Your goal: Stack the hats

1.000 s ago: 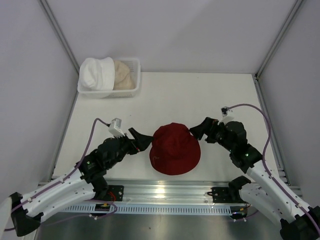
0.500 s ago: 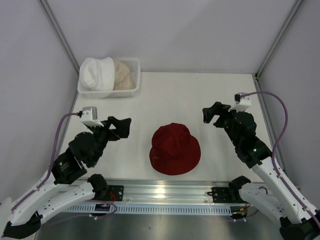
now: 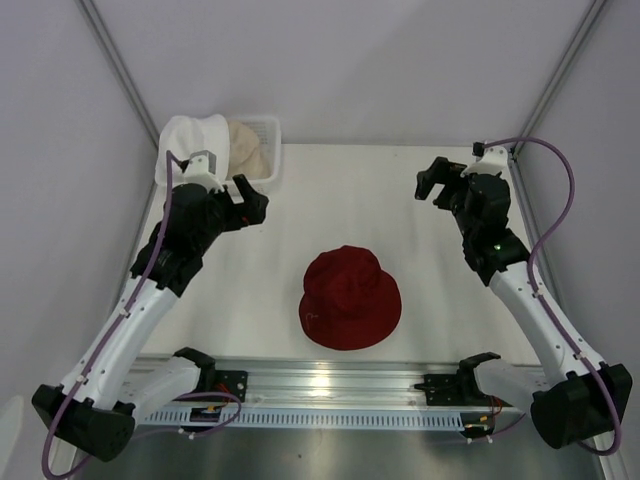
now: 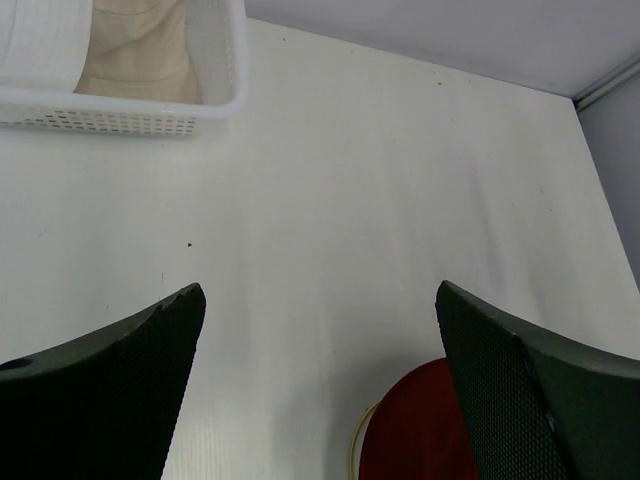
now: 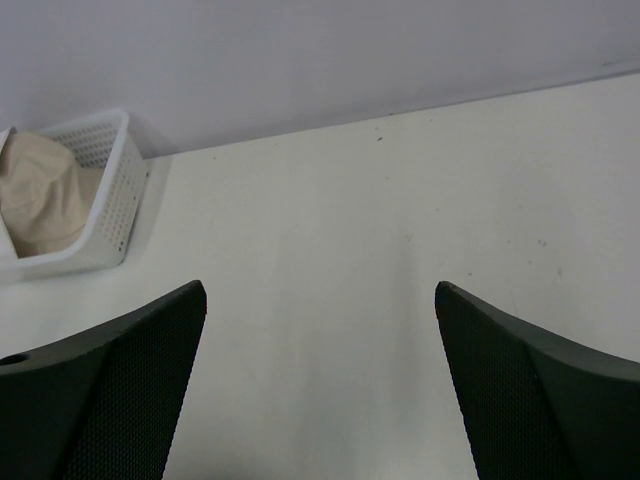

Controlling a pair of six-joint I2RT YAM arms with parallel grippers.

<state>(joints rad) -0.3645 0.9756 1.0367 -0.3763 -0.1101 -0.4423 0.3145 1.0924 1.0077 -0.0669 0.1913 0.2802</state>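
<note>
The white mesh basket [image 3: 274, 152] is holding the white hat [image 3: 195, 145] and cream-beige hat [image 3: 249, 150]. The dark red hat [image 3: 350, 298] is lying crown-up on the table [image 3: 350, 195]. The left gripper [image 3: 250, 200] and right gripper [image 3: 429, 180] are hovering wide open, empty.

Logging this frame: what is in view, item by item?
dark red bucket hat: one, dark red, crown up on the table, near centre.
white hat: one, white, left part of the basket.
cream-beige hat: one, beige, right part of the basket.
mesh basket: one, white, far left corner.
table: one, off-white.
mounting rail: one, silver, near edge.
left gripper: open, empty, near the basket.
right gripper: open, empty, far right.
</note>
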